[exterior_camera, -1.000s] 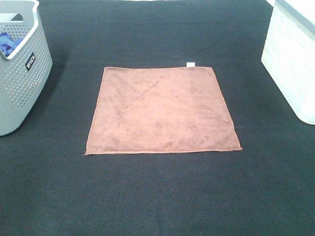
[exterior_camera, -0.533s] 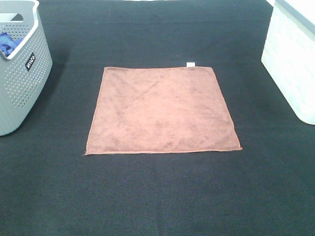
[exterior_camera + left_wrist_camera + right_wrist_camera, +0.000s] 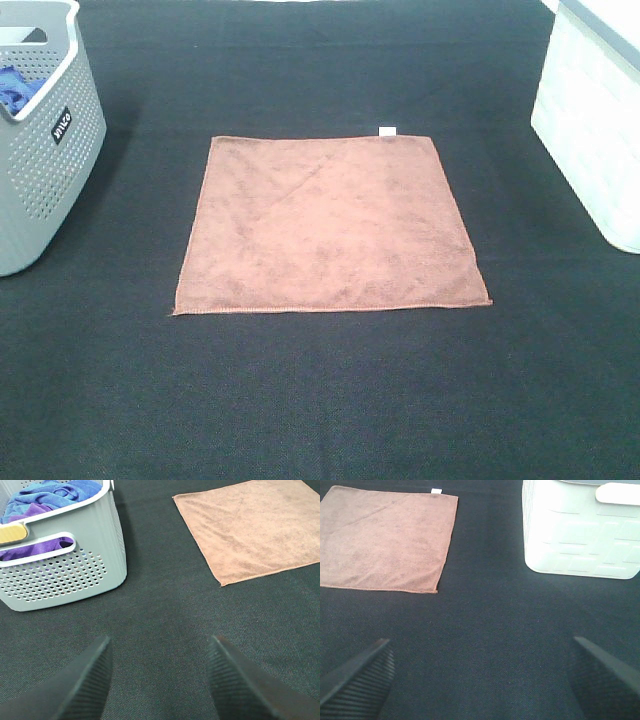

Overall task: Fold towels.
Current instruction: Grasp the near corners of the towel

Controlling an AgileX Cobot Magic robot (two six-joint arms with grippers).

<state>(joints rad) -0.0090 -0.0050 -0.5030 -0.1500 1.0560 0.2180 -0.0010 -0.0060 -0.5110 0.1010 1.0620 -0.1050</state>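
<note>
One reddish-brown towel (image 3: 330, 225) lies spread flat in the middle of the black table, with a small white tag (image 3: 387, 131) at its far edge. The same towel (image 3: 255, 527) shows in the left wrist view and again, as the towel (image 3: 385, 537), in the right wrist view. Neither arm appears in the exterior high view. My left gripper (image 3: 159, 655) hangs open over bare black cloth, short of the towel's near left corner. My right gripper (image 3: 480, 662) is open wide above the table, off the towel's near right corner. Both hold nothing.
A grey perforated basket (image 3: 40, 150) stands at the left edge; the basket (image 3: 60, 570) holds blue and purple cloths (image 3: 45, 497). A white bin (image 3: 600, 120) stands at the right edge, seen close as the white bin (image 3: 580, 530) in the right wrist view.
</note>
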